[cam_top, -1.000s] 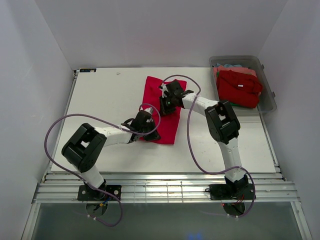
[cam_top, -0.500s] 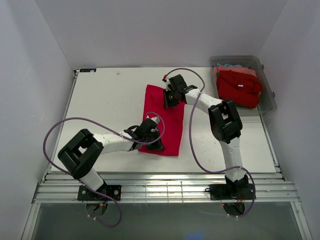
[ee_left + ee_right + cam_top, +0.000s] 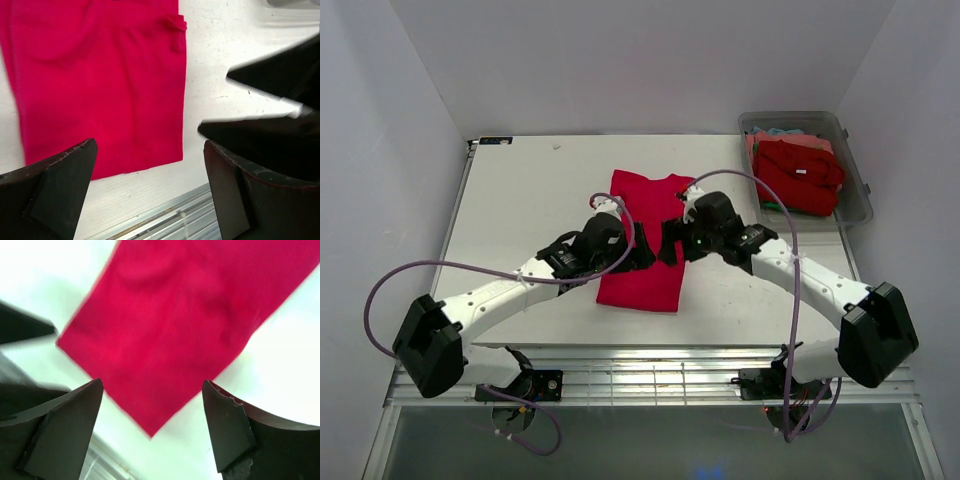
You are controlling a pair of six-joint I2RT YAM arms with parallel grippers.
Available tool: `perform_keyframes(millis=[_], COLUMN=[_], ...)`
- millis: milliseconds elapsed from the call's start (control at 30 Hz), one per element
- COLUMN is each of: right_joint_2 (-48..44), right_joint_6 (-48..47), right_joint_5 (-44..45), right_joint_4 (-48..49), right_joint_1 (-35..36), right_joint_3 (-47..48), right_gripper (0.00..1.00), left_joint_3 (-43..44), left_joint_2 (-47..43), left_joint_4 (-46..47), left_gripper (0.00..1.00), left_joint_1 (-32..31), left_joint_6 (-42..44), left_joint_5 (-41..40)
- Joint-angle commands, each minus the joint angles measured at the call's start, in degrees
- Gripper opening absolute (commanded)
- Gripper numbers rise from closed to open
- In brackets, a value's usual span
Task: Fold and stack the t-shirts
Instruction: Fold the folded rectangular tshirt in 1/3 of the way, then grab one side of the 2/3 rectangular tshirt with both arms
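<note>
A red t-shirt [image 3: 640, 288], folded into a long narrow strip, lies flat in the middle of the white table. My left gripper [image 3: 642, 256] hovers over its left edge, open and holding nothing. My right gripper [image 3: 670, 245] hovers over the right edge, also open and empty. In the left wrist view the t-shirt [image 3: 100, 85] lies beyond my left gripper [image 3: 150, 200], whose fingers [image 3: 55, 190] stand wide apart. In the right wrist view a corner of the t-shirt [image 3: 190, 325] shows above my right gripper [image 3: 152, 435]. More red t-shirts [image 3: 800, 175] lie piled in a bin.
The clear plastic bin [image 3: 857, 170] stands at the back right of the table [image 3: 520, 200]. A metal rail [image 3: 650, 380] runs along the near edge. The two wrists hang close together over the shirt. White walls enclose the table on three sides.
Both grippers have opened and let go of the t-shirt. They lifted off its ends and drew together over its middle. The shirt now lies straight and flat.
</note>
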Motion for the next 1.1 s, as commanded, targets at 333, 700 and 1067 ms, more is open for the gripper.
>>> perform_keyframes(millis=[333, 700, 1067], right_joint_2=[-12.2, -8.9, -1.8], right_joint_6=[18.4, 20.4, 20.1], right_joint_5=[8.2, 9.5, 9.9], right_joint_4=[5.9, 14.4, 17.9], right_joint_1=[10.7, 11.5, 13.2], right_joint_3=[-23.5, -28.0, -26.7], right_gripper=[0.87, 0.85, 0.80], left_joint_3=[-14.1, -20.7, -23.2], left_joint_2=[-8.0, -6.9, -4.7], left_joint_4=[-5.0, 4.0, 9.2], left_gripper=[0.98, 0.98, 0.98], left_joint_1=[0.6, 1.9, 2.6], left_joint_6=[2.5, 3.2, 4.0], left_joint_5=[-3.5, -3.8, -1.7])
